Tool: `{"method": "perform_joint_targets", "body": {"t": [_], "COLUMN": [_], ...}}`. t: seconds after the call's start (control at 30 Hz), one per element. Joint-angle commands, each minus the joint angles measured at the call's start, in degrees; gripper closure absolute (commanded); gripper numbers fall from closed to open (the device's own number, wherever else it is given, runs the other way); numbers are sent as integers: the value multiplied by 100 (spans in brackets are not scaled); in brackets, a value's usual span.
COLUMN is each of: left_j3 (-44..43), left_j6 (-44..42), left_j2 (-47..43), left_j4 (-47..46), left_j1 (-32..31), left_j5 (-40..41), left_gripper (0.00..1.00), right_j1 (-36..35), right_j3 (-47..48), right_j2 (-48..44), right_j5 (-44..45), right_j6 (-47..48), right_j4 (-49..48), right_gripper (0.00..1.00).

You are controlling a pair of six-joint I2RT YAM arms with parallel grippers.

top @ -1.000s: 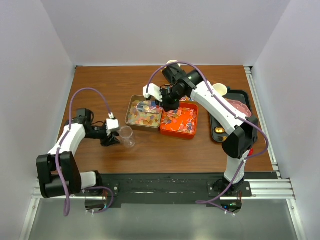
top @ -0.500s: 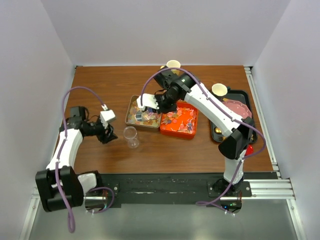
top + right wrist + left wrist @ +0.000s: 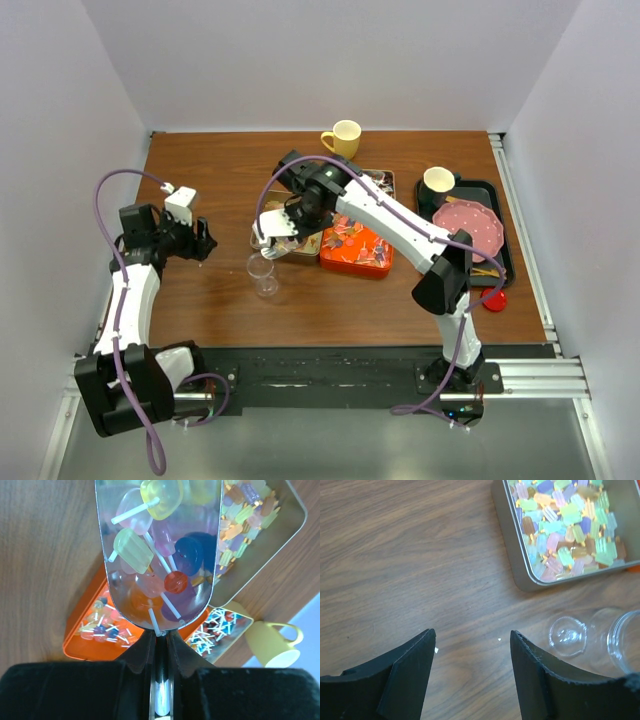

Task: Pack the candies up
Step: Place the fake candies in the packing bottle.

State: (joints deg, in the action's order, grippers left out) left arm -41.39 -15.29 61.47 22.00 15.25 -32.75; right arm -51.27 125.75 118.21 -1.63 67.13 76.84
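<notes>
many candies [image 3: 132, 550] fill the scoop [image 3: 116, 587] pinched in the right gripper [image 3: 161, 645]; left gripper [image 3: 472, 650] spread, away left, so the unheld clear jar [image 3: 262, 272] could tip.

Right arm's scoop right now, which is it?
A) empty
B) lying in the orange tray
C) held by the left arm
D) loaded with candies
D: in the right wrist view the scoop, clamped between the right fingers, is heaped with candies.
</notes>
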Motion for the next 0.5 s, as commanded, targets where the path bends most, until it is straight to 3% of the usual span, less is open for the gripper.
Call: {"method": "perform_joint_targets", "body": {"t": [0.0, 0.47], "left_j3": [43, 96], "left_j6": [509, 597], "left_j2": [-197, -320], "left_j4": [-380, -424], "left_j1": [22, 22], "left_j5": [41, 94], "left_gripper": [34, 34], "right_j1": [-138, -586], "right_j3": [537, 388], "right_j2": [96, 158], "right_j5": [488, 1516], "right_j6": [186, 388], "right_j4": [859, 798], "right_gripper": [100, 100]}}
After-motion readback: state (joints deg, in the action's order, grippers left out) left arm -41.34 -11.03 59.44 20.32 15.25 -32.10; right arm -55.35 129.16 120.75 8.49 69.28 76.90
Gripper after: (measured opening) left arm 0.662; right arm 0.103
